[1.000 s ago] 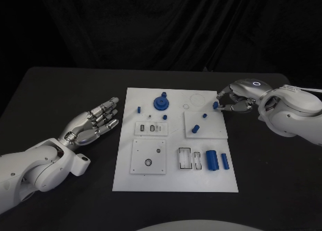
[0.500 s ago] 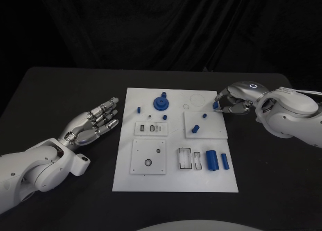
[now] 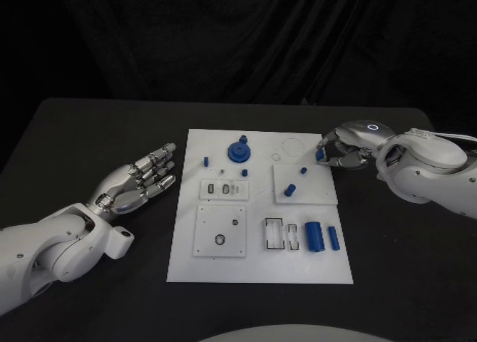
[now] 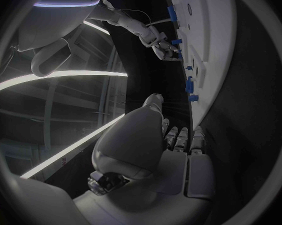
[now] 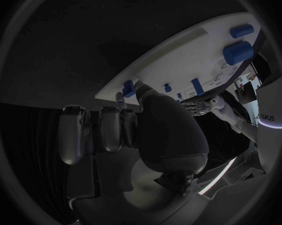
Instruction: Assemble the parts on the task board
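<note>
The white task board [image 3: 259, 267] lies in the middle of the black table. My right hand [image 3: 339, 151] sits at the board's far right edge and pinches a small blue part [image 3: 321, 154] at its fingertips; the same small blue part [image 5: 128, 88] shows by the right hand's fingers [image 5: 111, 127]. My left hand [image 3: 140, 178] lies left of the board, open, with fingers spread and nothing in it. A round blue part [image 3: 238, 151] stands at the far middle. Two blue cylinders [image 3: 313, 236] lie near the right front.
Small blue pegs [image 3: 289, 190] stand on the raised right plate [image 3: 319, 192]. More small blue parts [image 3: 205, 161] sit at the board's far left. Slotted plates [image 3: 221, 241] are toward the front. The left wrist view shows the board's edge [image 4: 206, 92] and my right hand [image 4: 161, 44].
My right arm has shifted slightly toward the board, the small blue part still at its fingertips. The left hand has not moved.
</note>
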